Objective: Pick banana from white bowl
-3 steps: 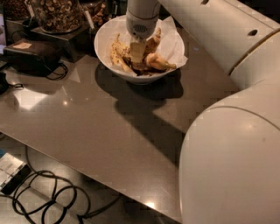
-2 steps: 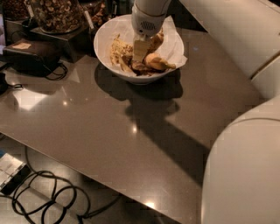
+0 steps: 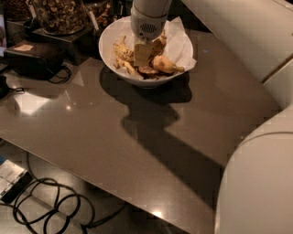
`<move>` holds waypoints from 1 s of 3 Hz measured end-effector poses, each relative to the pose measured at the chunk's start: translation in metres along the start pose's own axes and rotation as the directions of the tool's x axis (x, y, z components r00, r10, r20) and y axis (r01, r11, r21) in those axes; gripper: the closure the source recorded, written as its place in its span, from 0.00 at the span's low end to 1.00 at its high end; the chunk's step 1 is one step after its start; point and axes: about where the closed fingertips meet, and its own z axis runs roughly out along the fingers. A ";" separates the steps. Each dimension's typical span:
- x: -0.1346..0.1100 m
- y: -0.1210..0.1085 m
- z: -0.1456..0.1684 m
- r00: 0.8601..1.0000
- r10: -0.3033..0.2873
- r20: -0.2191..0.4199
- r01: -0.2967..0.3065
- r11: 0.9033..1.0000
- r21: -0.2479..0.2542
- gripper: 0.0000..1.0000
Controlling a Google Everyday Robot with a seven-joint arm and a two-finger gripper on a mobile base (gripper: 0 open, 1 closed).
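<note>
The white bowl [image 3: 109, 40], lined with crumpled white paper, stands at the back of the dark table and holds several bananas. A pale-yellow speckled banana [image 3: 122, 49] lies curved along the bowl's left side. A short plump orange-yellow one [image 3: 166, 65] lies at the right, and a brown-spotted piece [image 3: 147, 71] sits at the front. My gripper [image 3: 142, 55] slants down from the white wrist into the middle of the bowl, just right of the pale banana and among the fruit. Its tips are in view below its own body.
Glass jars of nuts [image 3: 58, 13] stand on a dark stand at the back left. A black box [image 3: 33, 57] with a cord sits left of the bowl. My white arm [image 3: 256, 173] fills the right side. Cables [image 3: 50, 203] lie on the floor below the table's front edge.
The gripper has moved a little within the bowl. The arm's large white link has swung to the right. The bowl and bananas have not visibly moved.
</note>
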 end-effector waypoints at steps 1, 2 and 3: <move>-0.019 0.028 -0.016 0.999 -0.032 -0.014 0.032 0.999 -0.012 1.00; -0.037 0.059 -0.035 0.997 -0.074 -0.005 0.073 0.997 -0.025 1.00; -0.038 0.060 -0.036 0.997 -0.076 -0.004 0.076 0.997 -0.022 1.00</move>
